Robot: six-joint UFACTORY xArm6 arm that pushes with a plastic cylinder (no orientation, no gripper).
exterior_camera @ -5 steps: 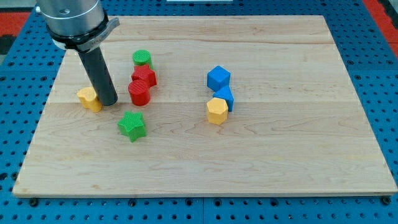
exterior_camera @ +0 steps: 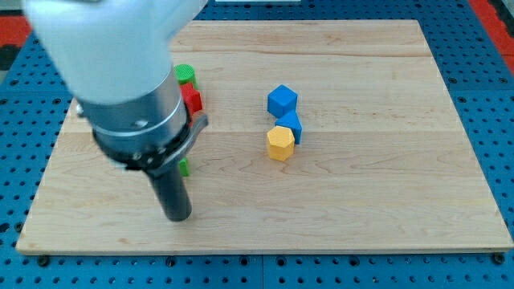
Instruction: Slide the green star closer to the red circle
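My tip [exterior_camera: 177, 215] rests on the board near the view's bottom left. The arm's body hides much of the left side. Only a sliver of the green star [exterior_camera: 185, 167] shows, just above my tip and at the rod's right edge. The red circle is hidden behind the arm. A red block [exterior_camera: 192, 99] peeks out at the arm's right side, with a green round block [exterior_camera: 185, 75] above it.
A blue cube [exterior_camera: 282, 100], a second blue block [exterior_camera: 291, 126] and a yellow hexagon block [exterior_camera: 279, 143] cluster at the middle of the wooden board [exterior_camera: 361, 201]. The yellow block seen earlier at the left is hidden by the arm.
My tip has moved from beside the yellow block at the left down toward the view's bottom, below the green star. The arm now covers the star, the red circle and the yellow block.
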